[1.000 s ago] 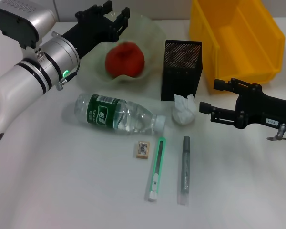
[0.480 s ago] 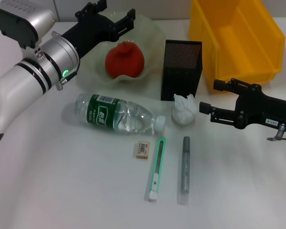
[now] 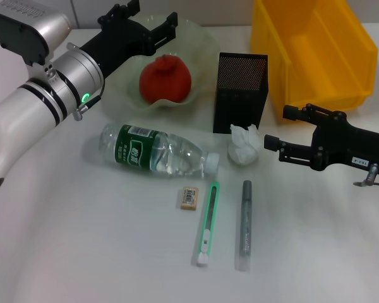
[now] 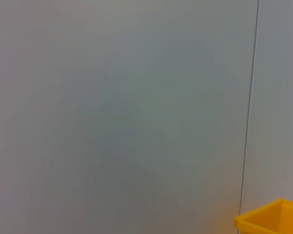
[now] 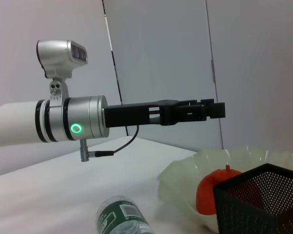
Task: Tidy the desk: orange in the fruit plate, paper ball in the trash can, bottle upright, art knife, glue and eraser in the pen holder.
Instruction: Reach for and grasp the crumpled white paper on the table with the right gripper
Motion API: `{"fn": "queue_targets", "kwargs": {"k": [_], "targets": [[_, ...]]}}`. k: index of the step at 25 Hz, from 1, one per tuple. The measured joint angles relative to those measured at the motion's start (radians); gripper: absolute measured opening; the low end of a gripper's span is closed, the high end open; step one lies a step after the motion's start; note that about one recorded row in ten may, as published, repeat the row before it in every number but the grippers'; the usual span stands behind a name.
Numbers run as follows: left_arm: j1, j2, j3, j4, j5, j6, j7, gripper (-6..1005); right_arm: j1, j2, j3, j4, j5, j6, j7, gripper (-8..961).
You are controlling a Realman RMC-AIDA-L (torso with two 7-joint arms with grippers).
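I've got the left claw (image 3: 144, 20) up over the far rim of the fruit plate (image 3: 205, 39), fingers spread wide with nothing between them. From the right wrist camera I see it from the side, hanging in the air above the plate (image 5: 185, 180), clear of it. The orange (image 3: 165, 79) sits inside the fruit plate, red and round, knobbed top up.

The right claw (image 3: 279, 132) is low over the desk (image 3: 82, 240) on my right side, pointing toward the paper ball (image 3: 244, 145). Its two fingers are parted and hold nothing; the near fingertip is just beside the paper ball, and I can't tell whether it touches. The paper ball lies on the desk right in front of the pen holder (image 3: 240, 91), close against its base.

The bottle (image 3: 155, 150) is lying on its side in the middle of the desk, white cap pointing toward the paper ball. Just in front of the cap lies the eraser (image 3: 189, 197), flat on the desk. Beside it the art knife (image 3: 207, 222) with its green body lies lengthwise, and next to that the grey glue (image 3: 245, 224) stick, roughly parallel, the two apart.

The trash can (image 3: 316, 50) stands at the far right, behind the right arm. My left wrist camera gives me only wall and a yellow corner of the trash can (image 4: 271, 219).
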Motion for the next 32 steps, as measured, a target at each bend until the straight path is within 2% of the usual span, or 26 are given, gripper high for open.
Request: {"fn": "queue_targets", "kwargs": {"k": [8,14,15,16,17,18,22,23,26,27,28,29,32], "targets": [[0.002,0.0,0.0,0.0,0.003,0.003,-0.006,856,0.0,0.0,0.0,0.0,0.0,0.0,0.001,776],[0.041,0.005,0.017,0.047,0.081,0.098,-0.133,857,0.001,0.0,0.0,0.0,0.0,0.0,0.001,775],[0.08,0.006,0.036,0.102,0.14,0.168,-0.228,857,0.002,0.0,0.0,0.0,0.0,0.0,0.002,775],[0.08,0.006,0.036,0.102,0.14,0.168,-0.228,857,0.002,0.0,0.0,0.0,0.0,0.0,0.002,775],[0.109,0.007,0.059,0.141,0.17,0.217,-0.28,857,0.002,0.0,0.0,0.0,0.0,0.0,0.003,775],[0.171,0.01,0.121,0.217,0.189,0.301,-0.36,856,0.004,-0.001,0.0,0.0,0.0,-0.001,0.004,774],[0.218,0.012,0.167,0.273,0.192,0.357,-0.406,856,0.007,-0.003,0.0,0.0,0.0,0.0,0.006,774],[0.298,0.017,0.247,0.368,0.193,0.431,-0.458,856,0.009,-0.003,0.0,0.0,0.0,0.0,0.007,774],[0.367,0.025,0.323,0.442,0.193,0.48,-0.48,856,0.011,-0.003,0.0,0.0,0.0,-0.002,0.009,773],[0.396,0.032,0.351,0.464,0.194,0.501,-0.484,856,0.012,-0.003,0.0,0.0,0.0,-0.002,0.009,773],[0.438,0.05,0.38,0.482,0.195,0.549,-0.49,857,0.015,-0.003,0.0,0.0,0.0,-0.004,0.01,773],[0.438,0.05,0.38,0.482,0.195,0.549,-0.49,857,0.015,-0.003,0.0,0.0,0.0,-0.004,0.01,773],[0.484,0.081,0.388,0.482,0.202,0.623,-0.492,857,0.018,-0.003,-0.001,0.0,0.0,-0.008,0.013,773]]}}
